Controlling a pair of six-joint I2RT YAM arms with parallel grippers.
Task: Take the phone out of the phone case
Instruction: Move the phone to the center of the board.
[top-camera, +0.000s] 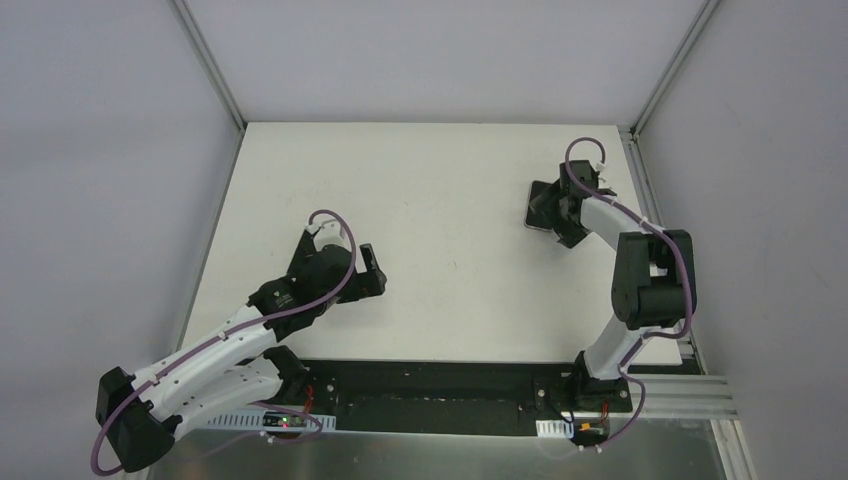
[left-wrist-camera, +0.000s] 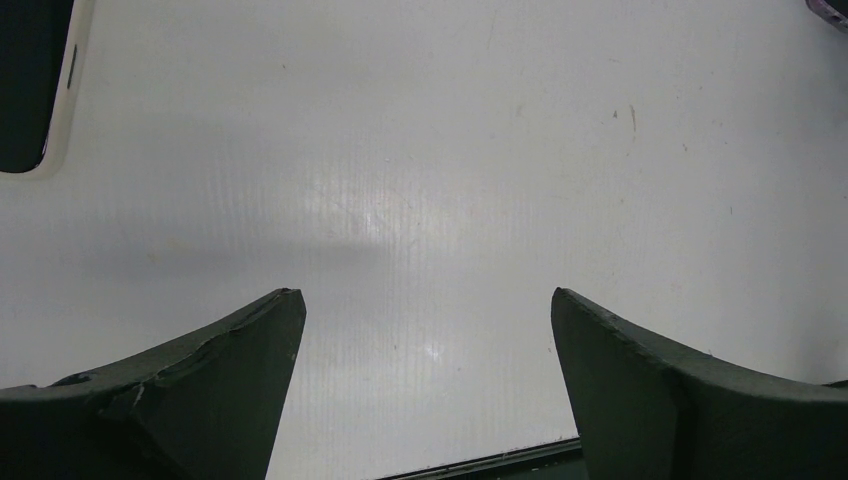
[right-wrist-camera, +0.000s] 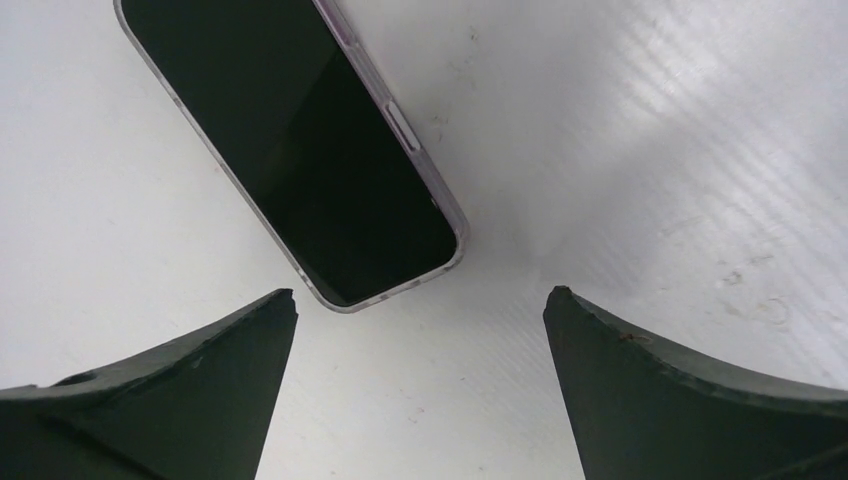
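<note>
A flat dark slab with a clear purplish case rim (right-wrist-camera: 300, 150) lies on the white table just beyond my right gripper (right-wrist-camera: 420, 292), which is open and empty with the slab's near corner between its fingertips. I cannot tell whether the dark face is the phone's screen or the case's inside. From above it shows as a dark patch (top-camera: 540, 203) partly under the right gripper (top-camera: 562, 218). My left gripper (left-wrist-camera: 425, 292) is open and empty over bare table (top-camera: 370, 272). A second dark slab with a cream rim (left-wrist-camera: 30, 90) lies at the left wrist view's top left edge.
The white table (top-camera: 440, 200) is bounded by grey walls and metal posts on the left, back and right. A black strip runs along its near edge by the arm bases. A purplish corner (left-wrist-camera: 832, 8) shows at the left wrist view's top right.
</note>
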